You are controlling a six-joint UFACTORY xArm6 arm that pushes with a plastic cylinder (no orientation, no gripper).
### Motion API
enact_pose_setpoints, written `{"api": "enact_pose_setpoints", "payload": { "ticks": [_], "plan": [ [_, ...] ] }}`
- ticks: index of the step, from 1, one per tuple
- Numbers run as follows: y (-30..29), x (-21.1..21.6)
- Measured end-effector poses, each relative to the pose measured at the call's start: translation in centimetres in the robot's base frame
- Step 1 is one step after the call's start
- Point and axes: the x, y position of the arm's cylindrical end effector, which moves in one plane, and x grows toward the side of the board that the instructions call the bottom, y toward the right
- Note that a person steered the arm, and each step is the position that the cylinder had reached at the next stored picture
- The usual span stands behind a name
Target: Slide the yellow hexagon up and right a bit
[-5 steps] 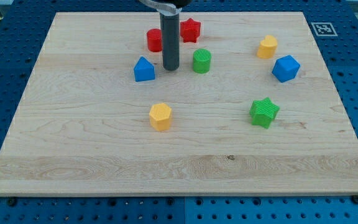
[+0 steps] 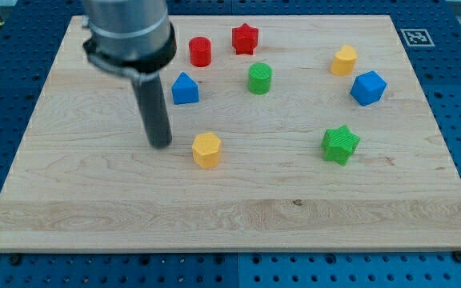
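Note:
The yellow hexagon (image 2: pixel 206 150) lies on the wooden board (image 2: pixel 230 216), a little left of the middle. My tip (image 2: pixel 161 145) rests on the board just to the view's left of the hexagon, a small gap apart, at about the same height in the view. The rod rises toward the view's top left, below and left of the blue block (image 2: pixel 185 89).
A red cylinder (image 2: pixel 200 51) and a red star (image 2: pixel 245 38) sit near the view's top. A green cylinder (image 2: pixel 259 78) is right of the blue block. At the view's right are a second yellow block (image 2: pixel 343 60), a blue cube (image 2: pixel 367 88) and a green star (image 2: pixel 340 145).
My tip has moved down and to the view's left, from between the blue block and green cylinder to beside the yellow hexagon. No block has moved.

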Motion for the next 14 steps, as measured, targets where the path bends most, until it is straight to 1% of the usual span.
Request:
{"api": "enact_pose_setpoints", "payload": {
  "ticks": [1, 2, 4, 5, 6, 7, 8, 9, 10, 12, 14],
  "plan": [
    [0.2, 3.0],
    [0.6, 3.0],
    [8.0, 3.0],
    [8.7, 3.0],
    [8.7, 4.0],
    [7.2, 5.5],
    [3.4, 5.2],
    [3.1, 5.2],
    [3.1, 3.9],
    [5.5, 3.0],
    [8.5, 0.8]
  ]
}}
